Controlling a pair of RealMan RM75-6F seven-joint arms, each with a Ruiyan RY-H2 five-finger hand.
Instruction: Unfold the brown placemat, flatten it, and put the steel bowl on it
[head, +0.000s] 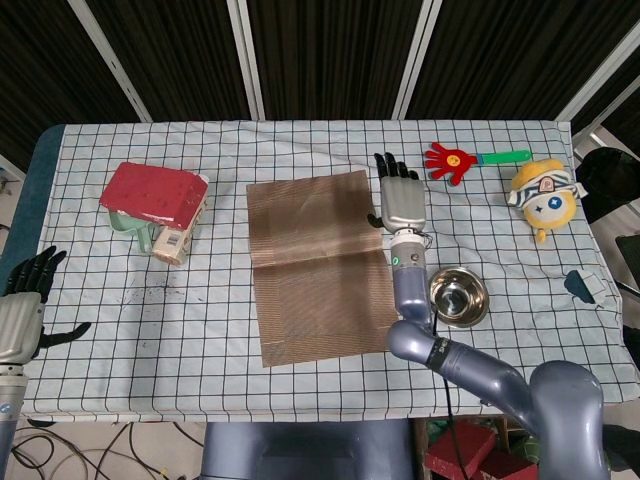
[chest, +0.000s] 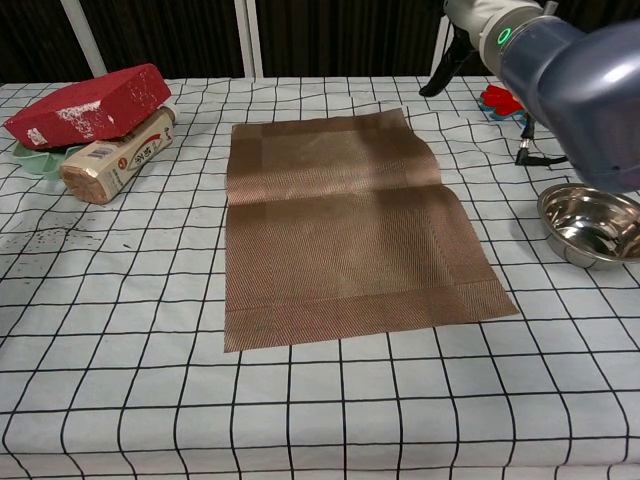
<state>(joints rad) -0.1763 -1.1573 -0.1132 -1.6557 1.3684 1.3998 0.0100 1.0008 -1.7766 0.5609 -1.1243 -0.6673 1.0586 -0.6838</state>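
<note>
Table (head: 300, 400), covered by a white cloth with a black grid; bears all items below.

Brown placemat (head: 318, 262): lies unfolded near the table's middle, long axis running front to back. A shallow crease ridge crosses it about halfway; the far right edge ripples slightly in the chest view.

Right hand (head: 400, 198): above the table just beside the placemat's far right corner, fingers extended and apart, holding nothing. It does not touch the cloth.

Left hand (head: 22, 310): off the table's near left edge, fingers spread, empty.

Red box (head: 152, 191): far left, resting tilted on a pale green dish (head: 128, 226) and a beige carton (head: 176, 240).

Steel bowl (head: 458, 296): upright on the cloth, right of the placemat, apart from it.

Yellow plush toy (head: 545, 195): far right.

Red hand-shaped clapper (head: 452, 159) with a green handle: far right, left of the toy.
</note>
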